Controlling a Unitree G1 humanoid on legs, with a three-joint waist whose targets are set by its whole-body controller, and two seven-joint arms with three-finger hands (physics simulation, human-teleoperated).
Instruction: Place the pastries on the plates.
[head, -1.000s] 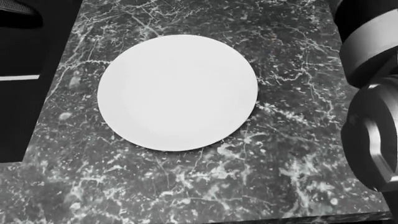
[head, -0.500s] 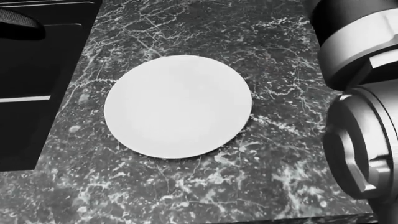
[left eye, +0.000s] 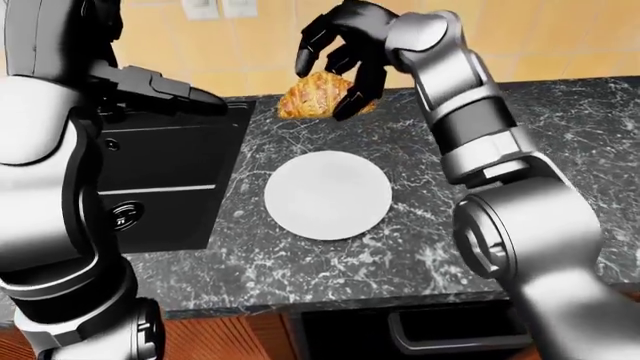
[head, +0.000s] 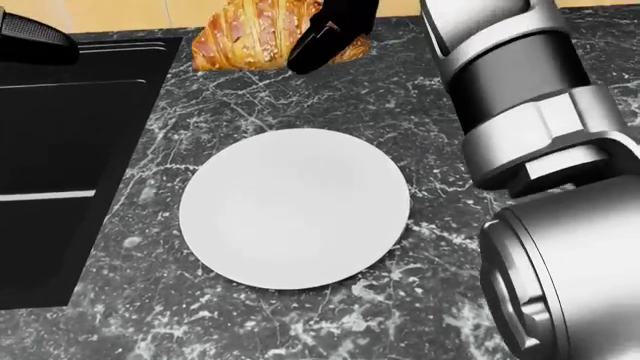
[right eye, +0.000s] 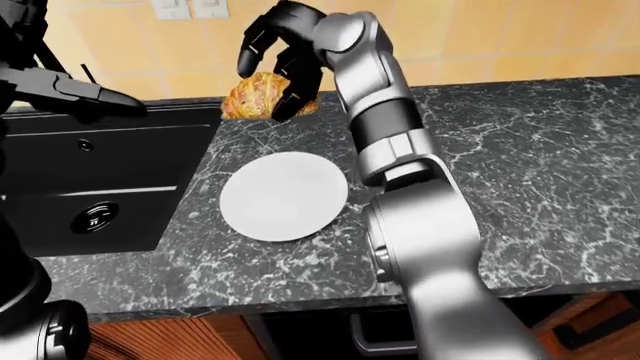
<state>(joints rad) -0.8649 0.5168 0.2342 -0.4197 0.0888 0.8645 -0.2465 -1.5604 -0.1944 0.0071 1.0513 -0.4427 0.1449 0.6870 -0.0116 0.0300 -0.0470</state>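
Note:
A golden croissant (left eye: 305, 101) is held in my right hand above the dark marble counter (left eye: 420, 225). It also shows at the top of the head view (head: 245, 34). My right hand (left eye: 325, 79) arches over the croissant with its black fingers (left eye: 312, 37) spread and the thumb down its right side; it is closed around the croissant. A white round plate (head: 295, 208) lies bare on the counter just below the croissant. My left hand (left eye: 190, 96) is open and flat, held over the sink at the left, apart from both.
A black sink (head: 60, 142) fills the left of the counter, with a drain (right eye: 95, 217). A tan tiled wall with outlets (left eye: 220, 7) stands behind. The counter runs on to the right (right eye: 540, 165). A drawer handle (left eye: 450, 337) sits under the counter's lower edge.
The head view has tilted up: the plate slid down the picture, and the croissant with my right hand over it has come into view at the top.

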